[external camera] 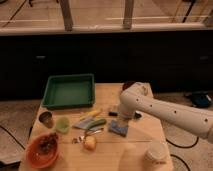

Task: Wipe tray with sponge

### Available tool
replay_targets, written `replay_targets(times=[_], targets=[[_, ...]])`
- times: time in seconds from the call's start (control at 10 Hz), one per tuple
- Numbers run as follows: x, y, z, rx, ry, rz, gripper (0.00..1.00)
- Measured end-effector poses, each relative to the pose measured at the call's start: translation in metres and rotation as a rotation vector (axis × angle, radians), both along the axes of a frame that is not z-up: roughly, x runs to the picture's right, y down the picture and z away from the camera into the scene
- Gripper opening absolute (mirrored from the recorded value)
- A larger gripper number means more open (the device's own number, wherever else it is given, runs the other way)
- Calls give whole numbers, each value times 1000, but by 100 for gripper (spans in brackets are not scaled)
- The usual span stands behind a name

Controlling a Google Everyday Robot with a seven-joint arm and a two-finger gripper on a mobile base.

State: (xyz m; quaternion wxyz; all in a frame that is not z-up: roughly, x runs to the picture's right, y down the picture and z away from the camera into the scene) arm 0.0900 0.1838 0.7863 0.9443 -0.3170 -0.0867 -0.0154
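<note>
The work is at the pickup: the gripper (123, 118) hangs over the sponge (118, 129) mid-way along the counter (112, 152), whether grasping I cannot tell, and it must next carry the sponge to the tray (70, 92) at the back-left corner.

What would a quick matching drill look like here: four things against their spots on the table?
Things:
1. tray
2. sponge
3. orange bowl
4. gripper

Places:
a. front-left corner of the table
b. middle of the table, under the arm
c. low, directly over the sponge
d. back-left of the table

Pairs: 1-d, 2-b, 3-a, 4-c
</note>
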Motion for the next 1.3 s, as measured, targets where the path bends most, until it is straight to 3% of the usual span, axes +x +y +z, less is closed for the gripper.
replay_targets(times=[0.5,1.1,1.3], targets=[[4,10,7,-12,37,15,80],[15,46,38,-82,80,38,80],[18,51,43,-98,90,43,71]])
